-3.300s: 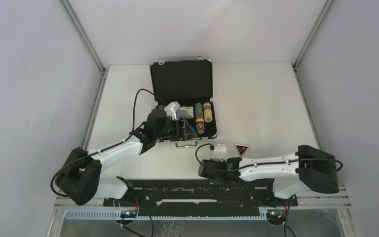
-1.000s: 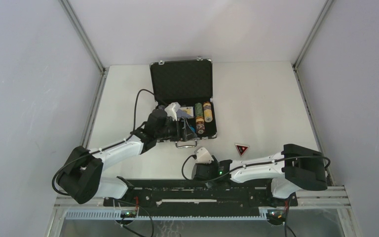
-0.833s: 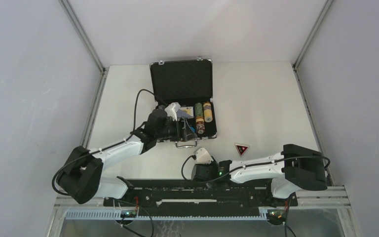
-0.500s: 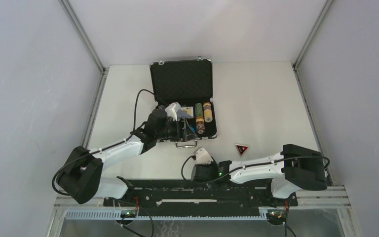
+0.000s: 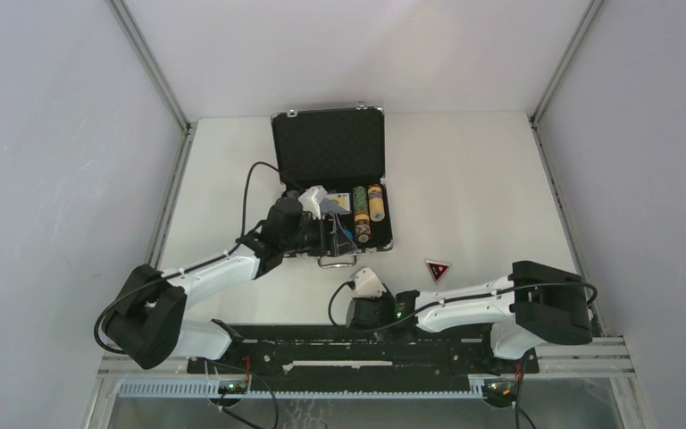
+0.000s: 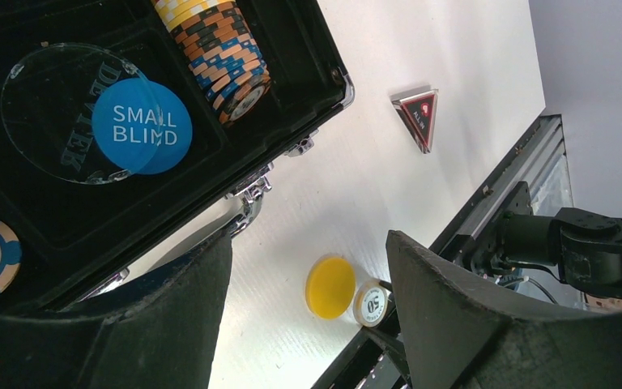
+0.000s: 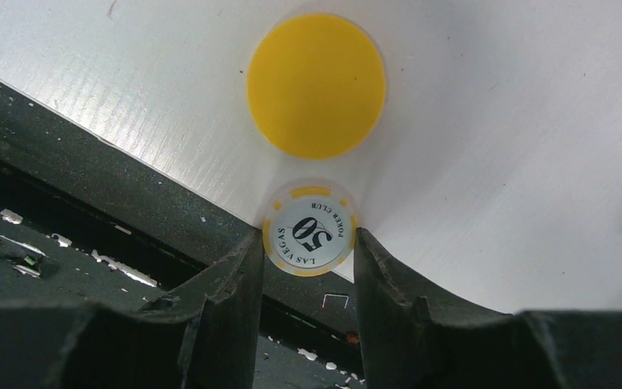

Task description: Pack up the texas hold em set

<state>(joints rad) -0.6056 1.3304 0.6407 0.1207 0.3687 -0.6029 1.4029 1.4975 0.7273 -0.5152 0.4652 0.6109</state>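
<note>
**Hold 'em set partly packed.** The black briefcase [image 5: 329, 156] stood open near the middle of the white table [image 5: 464, 197], its lid upright. The packing looked well along but unfinished.

The left gripper [image 6: 304, 243] hovered over the case's near edge, jaws spread and nothing between them. Inside the case lay rows of striped chip stacks [image 6: 219, 49] and a clear dealer disc [image 6: 57, 105], with a blue "Small Blind" button [image 6: 142, 126] overlapping it.

Outside the case, the red-and-black triangle token [image 5: 437, 269] lay on the table to the right, well apart from everything else.

At the table's near edge, the right gripper [image 7: 306, 237] pressed its fingers against both sides of a white, yellow-edged "50" chip [image 7: 309, 233], apparently clenched on it. A plain yellow button [image 7: 316, 85] lay just beyond the chip.

The step in hand looked to be the collecting of that stray chip. The next move likely called for a fresh grip, since a slip could send the chip over the table's edge into the dark frame below. A carry to the chip rows would follow.
</note>
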